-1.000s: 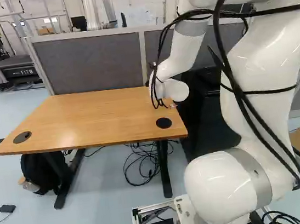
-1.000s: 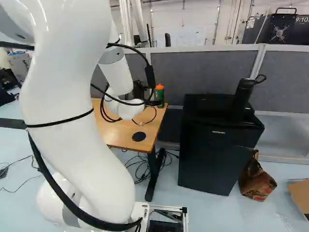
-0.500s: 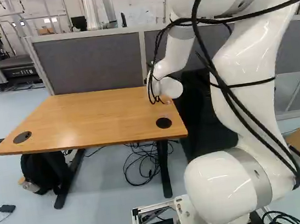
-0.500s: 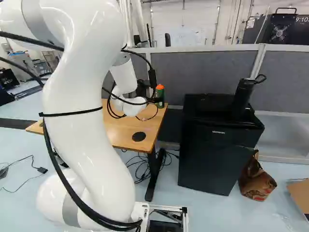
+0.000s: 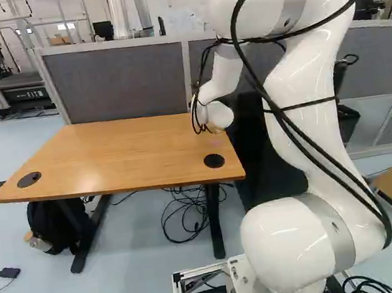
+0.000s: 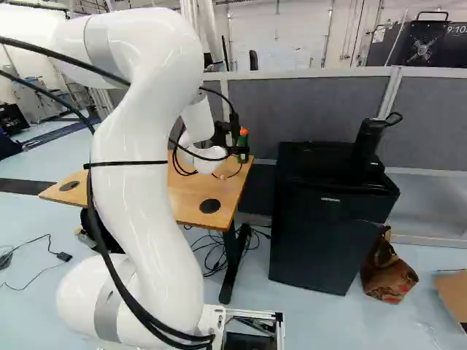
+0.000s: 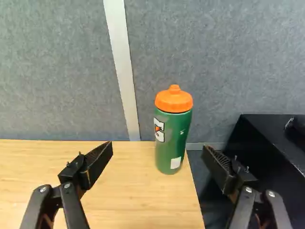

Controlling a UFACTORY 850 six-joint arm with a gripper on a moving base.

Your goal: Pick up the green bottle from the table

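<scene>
In the right base view my gripper (image 6: 238,150) is a small dark shape at the arm's end, overlapping the green bottle (image 6: 243,137) near the table's far right corner. The wrist view has the gripper (image 7: 157,150) wide open, nothing gripped. Ahead of it the green bottle (image 7: 172,138) with its orange lid (image 7: 174,99) stands upright near the side edge of the wooden table (image 7: 128,200). The bottle appears between the two fingers, a little off the middle; no finger touches it. The left base view hides bottle and gripper behind the wrist.
A grey partition (image 7: 62,67) rises behind the table. The black fridge (image 6: 328,219) stands beside the table's right end, a dark upright object (image 6: 367,146) on top. A black backpack (image 5: 56,226) and loose cables (image 5: 185,216) lie under the table (image 5: 110,154). Cables hang along my arm.
The arm has reached farther out over the table, its big links swinging forward, and the gripper has come nearer the bottle in the right base view. Base and bottle have stayed put.
</scene>
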